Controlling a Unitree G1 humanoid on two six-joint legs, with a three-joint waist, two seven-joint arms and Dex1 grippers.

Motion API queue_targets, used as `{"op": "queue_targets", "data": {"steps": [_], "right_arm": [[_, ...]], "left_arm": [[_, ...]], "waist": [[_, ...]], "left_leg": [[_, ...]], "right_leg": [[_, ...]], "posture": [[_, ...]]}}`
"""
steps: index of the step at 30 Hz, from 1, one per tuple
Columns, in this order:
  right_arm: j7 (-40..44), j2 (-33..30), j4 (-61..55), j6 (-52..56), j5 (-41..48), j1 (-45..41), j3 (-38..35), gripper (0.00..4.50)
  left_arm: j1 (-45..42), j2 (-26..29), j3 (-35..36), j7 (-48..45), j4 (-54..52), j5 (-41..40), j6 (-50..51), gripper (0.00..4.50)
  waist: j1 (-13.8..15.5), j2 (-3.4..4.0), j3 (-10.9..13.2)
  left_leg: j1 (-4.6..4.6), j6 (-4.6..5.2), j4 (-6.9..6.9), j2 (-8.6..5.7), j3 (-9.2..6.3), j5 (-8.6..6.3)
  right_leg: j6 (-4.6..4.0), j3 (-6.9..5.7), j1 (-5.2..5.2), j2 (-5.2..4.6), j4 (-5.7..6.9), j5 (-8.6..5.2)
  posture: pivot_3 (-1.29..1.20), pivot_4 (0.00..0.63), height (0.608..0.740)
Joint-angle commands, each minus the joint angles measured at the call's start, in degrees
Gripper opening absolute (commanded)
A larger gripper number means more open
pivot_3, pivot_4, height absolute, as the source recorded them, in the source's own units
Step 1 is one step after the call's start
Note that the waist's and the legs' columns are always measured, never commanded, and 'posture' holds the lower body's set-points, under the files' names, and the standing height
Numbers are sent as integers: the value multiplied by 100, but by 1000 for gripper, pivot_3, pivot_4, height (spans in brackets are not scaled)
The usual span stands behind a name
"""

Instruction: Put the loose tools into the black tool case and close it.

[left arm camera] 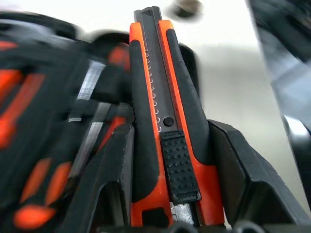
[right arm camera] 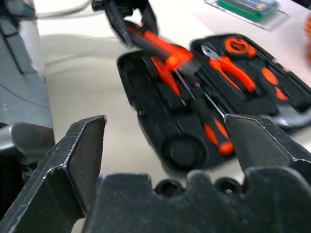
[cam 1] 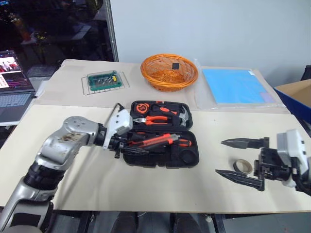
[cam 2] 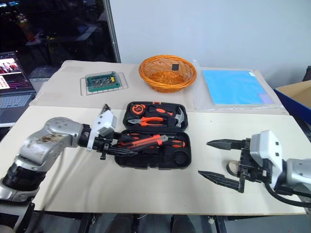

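The black tool case [cam 1: 161, 165] lies open at the table's middle, lid half away from me. A black-and-orange utility knife [cam 1: 153, 141] hangs slanted just above the near half, and my left gripper [cam 1: 129, 146] is shut on its rear end. The left wrist view has that knife [left arm camera: 167, 121] clamped between both fingers. A screwdriver [cam 1: 182, 142] with a black-and-orange handle lies in the near half. My right gripper [cam 1: 219, 157] stands open to the case's right, above the table and holding nothing.
Pliers [cam 1: 155, 120], a hammer [cam 1: 183, 116] and a tape measure [cam 1: 141, 108] sit in the lid half. A tape roll [cam 1: 243, 166] lies by my right gripper. Behind are an orange basket [cam 1: 169, 72], a green box [cam 1: 103, 81], a blue sheet [cam 1: 233, 86] and a laptop [cam 1: 12, 87].
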Motion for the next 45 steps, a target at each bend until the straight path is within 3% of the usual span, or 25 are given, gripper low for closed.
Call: {"op": "queue_targets", "data": {"steps": [1, 12, 30, 31, 32, 36, 44, 45], "right_arm": [[-46, 48, -444, 115, 229, 320, -608, 4500], [278, -211, -179, 49, 67, 593, -975, 4500], [156, -288, -157, 113, -12, 242, -659, 4500], [148, -283, -161, 110, -18, 240, -647, 4500], [134, -275, -174, 109, -19, 243, -634, 4500], [98, -252, -229, 119, 3, 282, -649, 4500], [41, -200, -283, 104, 15, 365, -680, 4500], [30, -190, -269, 79, -12, 358, -633, 4500]], "left_arm": [[-341, -92, -476, -246, 568, 673, -658, 1778], [-397, -282, -774, -602, 925, 1269, -1282, 1778], [-466, -907, -862, -486, 243, 1186, -91, 1778], [-455, -930, -883, -461, 217, 1202, -50, 2778], [-439, -955, -897, -446, 166, 1181, 47, 2916], [-374, -938, -834, -326, -15, 1136, 328, 4349], [-211, -789, 225, -39, -417, 209, 1281, 4471], [-217, -869, 363, 67, -406, 55, 1453, 4222]], "waist": [[6, 0, 0], [13, 0, 1], [24, 0, 0], [21, 0, 0], [20, 0, 0], [19, 0, 0], [7, 0, 0], [7, 0, 0]], "left_leg": [[2, 0, 0, 2, -2, 0], [0, 0, 12, -2, -2, 1], [-7, 1, 24, -12, -16, 1], [-6, 1, 24, -12, -16, 1], [-6, 1, 24, -12, -18, 1], [-6, 1, 27, -12, -19, 1], [1, 1, 30, -9, -23, 1], [3, 1, 31, -8, -23, 1]], "right_leg": [[4, 0, 2, 2, 1, -3], [38, 1, 7, -5, 0, -15], [78, 0, 13, -6, 2, -5], [78, 0, 13, -6, 4, -5], [78, -1, 13, -5, 6, -5], [78, -1, 13, -5, 9, -5], [76, -2, 14, -3, 20, -6], [73, -2, 16, -3, 20, -7]], "posture": [[0, 150, 740], [0, 150, 740], [0, 150, 740], [0, 150, 740], [0, 150, 740], [0, 150, 740], [0, 150, 740], [0, 150, 740]]}}
